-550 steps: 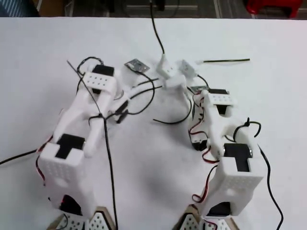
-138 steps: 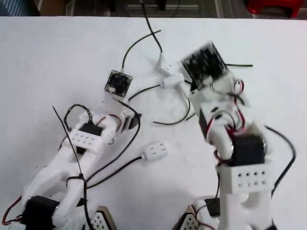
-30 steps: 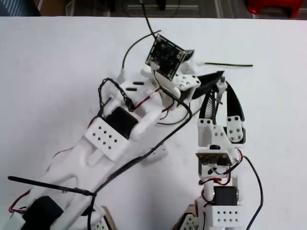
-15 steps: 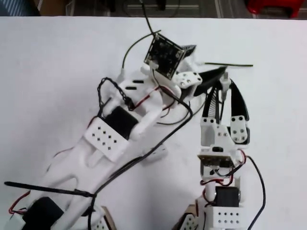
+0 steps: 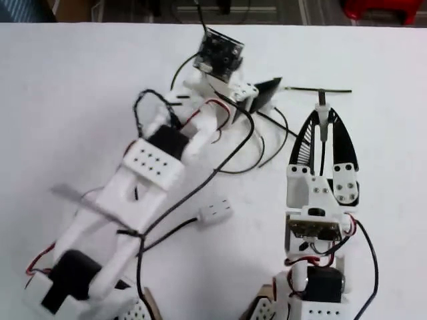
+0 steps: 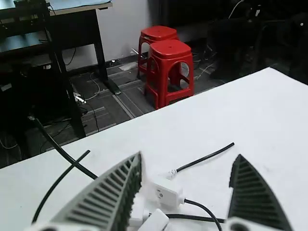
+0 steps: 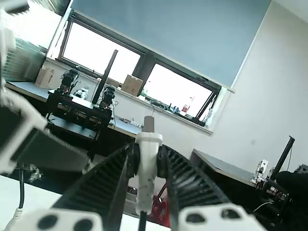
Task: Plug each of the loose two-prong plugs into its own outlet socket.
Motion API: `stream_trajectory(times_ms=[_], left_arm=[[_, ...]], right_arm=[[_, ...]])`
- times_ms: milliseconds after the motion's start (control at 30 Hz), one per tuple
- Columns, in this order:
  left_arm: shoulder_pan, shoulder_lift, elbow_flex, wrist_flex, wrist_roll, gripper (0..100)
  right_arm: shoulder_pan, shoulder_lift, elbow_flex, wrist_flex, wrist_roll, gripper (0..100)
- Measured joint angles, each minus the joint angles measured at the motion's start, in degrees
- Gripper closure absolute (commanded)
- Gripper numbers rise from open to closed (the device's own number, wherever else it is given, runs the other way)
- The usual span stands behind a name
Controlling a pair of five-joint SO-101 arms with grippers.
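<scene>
Now the right tool (image 5: 322, 120) is clamping a plug (image 7: 148, 143); the left tool (image 6: 187, 163) is gaping wide, an outlet socket (image 6: 162, 193) just ahead. Unheld, that socket is risking skidding away under insertion.

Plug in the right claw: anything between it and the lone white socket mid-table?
A loose black cable loops on the table between the plug, shut in the right claw, and that socket. The left arm lies off that line.

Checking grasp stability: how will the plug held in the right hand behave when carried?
The plug looks small and rigid, so probably light. Its thin black cord is likely floppy and may tug it crooked in the right hand.
</scene>
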Motion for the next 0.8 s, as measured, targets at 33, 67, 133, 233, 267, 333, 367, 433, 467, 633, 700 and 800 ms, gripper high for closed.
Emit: stream_trajectory(times_ms=[33, 67, 133, 233, 267, 333, 367, 433, 467, 633, 700, 800], left_arm=[[-0.6, -0.7, -0.7, 0.9, 0.0, 71], [-1.4, -1.5, -1.1, 1.8, 0.0, 71], [-2.9, -3.9, -1.1, 3.2, 0.0, 71], [-4.0, -9.2, -1.1, 4.0, 2.6, 71], [-4.7, -11.3, -1.1, 4.4, 4.0, 71], [-6.0, -15.6, -0.5, 5.2, 5.8, 71], [-7.0, -17.9, -0.1, 5.3, 6.3, 71], [-9.8, -22.0, 1.1, 5.3, 6.9, 71], [-11.3, -23.6, 1.8, 5.3, 7.1, 71], [-19.7, -26.1, 5.8, 6.9, 13.2, 71], [-23.8, -26.1, 8.4, 8.0, 15.3, 71], [-29.3, -26.1, 12.5, 8.0, 17.4, 71]], right_arm=[[0.0, 0.0, 0.0, 0.0, -0.1, 96.7], [0.0, 0.0, 0.0, 0.0, -0.2, 96.7], [0.2, 0.0, 0.0, 0.6, -0.2, 96.7], [0.6, 0.0, 0.0, 2.2, -0.2, 96.7], [0.5, 0.0, 0.0, 2.9, -0.2, 96.7], [0.5, 0.0, 0.0, 4.7, -0.2, 95.8], [0.5, 0.0, 0.0, 5.7, -0.2, 94.4], [0.4, 0.0, 0.0, 8.4, -0.2, 92.7], [0.4, 0.0, 0.0, 10.1, -0.2, 93.0], [-1.4, 0.0, -1.1, 18.2, 1.1, 98.1], [-3.3, 0.0, -3.0, 22.5, 2.7, 98.1], [-6.7, 0.0, -5.7, 29.1, 3.6, 98.1]])
